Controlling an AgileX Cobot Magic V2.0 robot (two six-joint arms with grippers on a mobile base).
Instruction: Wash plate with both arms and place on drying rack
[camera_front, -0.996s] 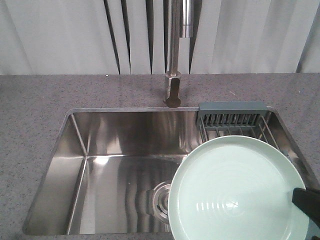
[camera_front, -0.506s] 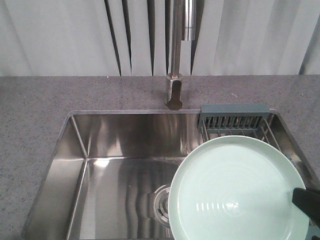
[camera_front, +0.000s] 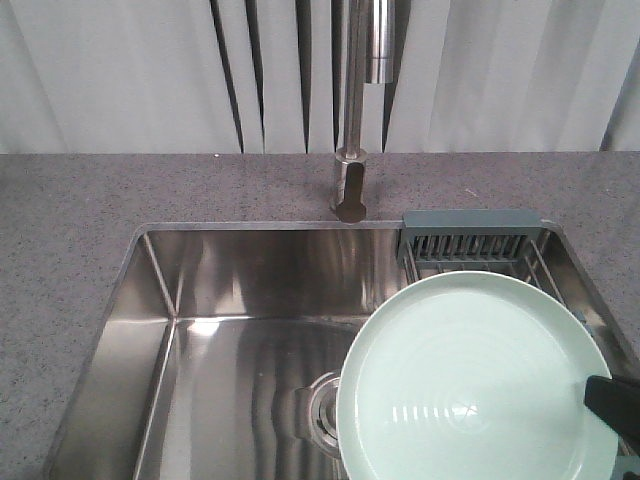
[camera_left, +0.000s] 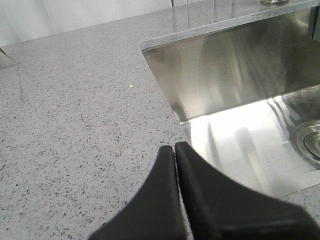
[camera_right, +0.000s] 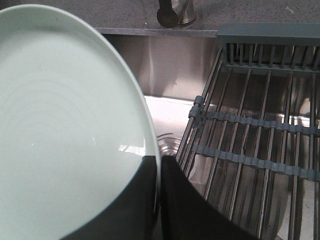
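Mint-green plate (camera_front: 470, 380): round and glossy, with a shallow raised rim and faint concentric rings catching the light. It's hanging in the air over the right half of the sink, face tipping toward the front camera, bottom edge running out of shot.
Right gripper (camera_right: 159, 161): matte black wedge-shaped fingers. The jaws are clamping on the plate's rim, one finger lying on the face side and one behind it.
Left gripper (camera_left: 175, 148): same black wedges, jaws pressing together with nothing between them. It's hovering over the desk right by a corner of the sink.
Drying rack (camera_right: 250, 150): parallel steel rods, grey-blue scalloped cross bars and a slotted grey caddy at the back. It's sitting across the right end of the sink. The plate is hanging just to its left, and honestly I can't tell if they're touching.
Sink (camera_front: 230, 290): brushed steel, boxy, throwing wavy reflections.
Drain (camera_front: 320, 400): round, ringed metal, peeking out from behind the plate's left edge.
Faucet (camera_front: 350, 150): slim steel tube, standing at the middle of the back edge.
Desk (camera_front: 70, 210): grey speckled stone look, wrapping around the sink.
Curtain (camera_front: 100, 70): pale pleated fabric, hanging behind everything.
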